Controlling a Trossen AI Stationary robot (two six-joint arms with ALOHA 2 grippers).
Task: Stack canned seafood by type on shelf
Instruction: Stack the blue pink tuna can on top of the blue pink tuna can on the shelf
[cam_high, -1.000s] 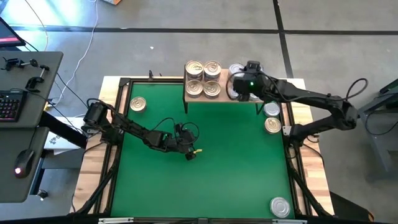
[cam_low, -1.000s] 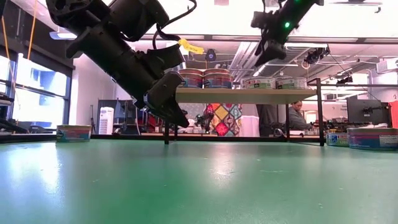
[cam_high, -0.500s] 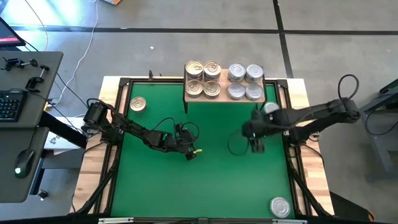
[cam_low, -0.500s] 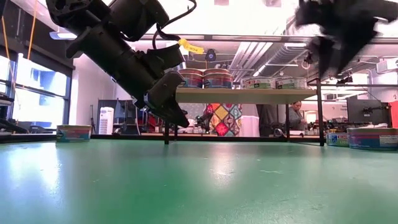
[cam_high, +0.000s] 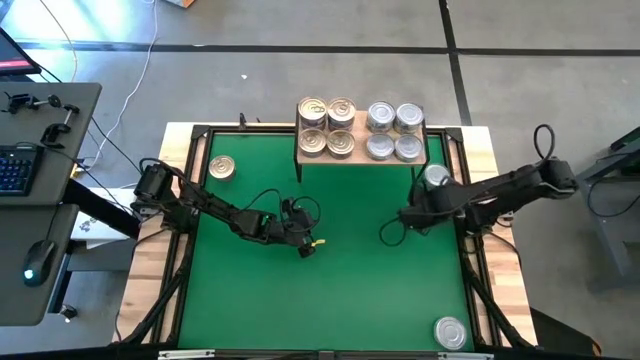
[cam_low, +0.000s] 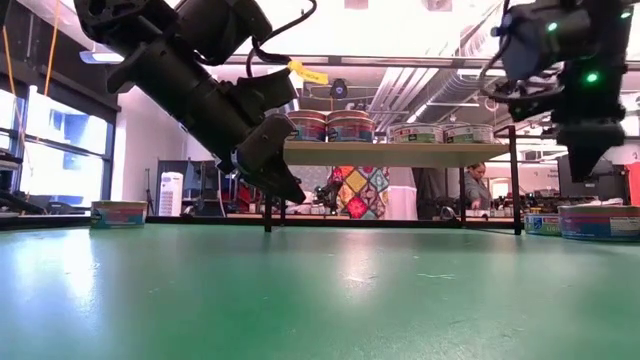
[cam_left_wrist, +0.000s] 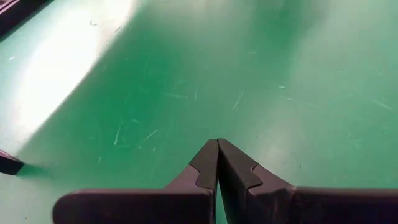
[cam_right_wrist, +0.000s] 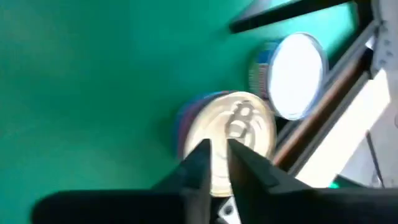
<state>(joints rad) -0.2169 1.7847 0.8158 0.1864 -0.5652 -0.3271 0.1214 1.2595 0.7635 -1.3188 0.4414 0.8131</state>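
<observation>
Hanging at right of the frame over the green mat (cam_high: 330, 280), right gripper (cam_right_wrist: 214, 163) nearly pinched together, empty, above a golden-lid tin (cam_right_wrist: 233, 134). Left gripper (cam_left_wrist: 217, 163) clenched, mid-frame.

Below me lies a grey concrete floor (cam_high: 300, 60) crossed by dark seams. To one side stands a dark desk (cam_high: 45, 200) with a keyboard (cam_high: 14, 172) and mouse (cam_high: 32, 270). Beyond my tabletop I see bright windows (cam_low: 50, 140), ceiling ducts (cam_low: 410, 85), a patterned cloth (cam_low: 365, 190) and a seated person (cam_low: 478, 187).
</observation>
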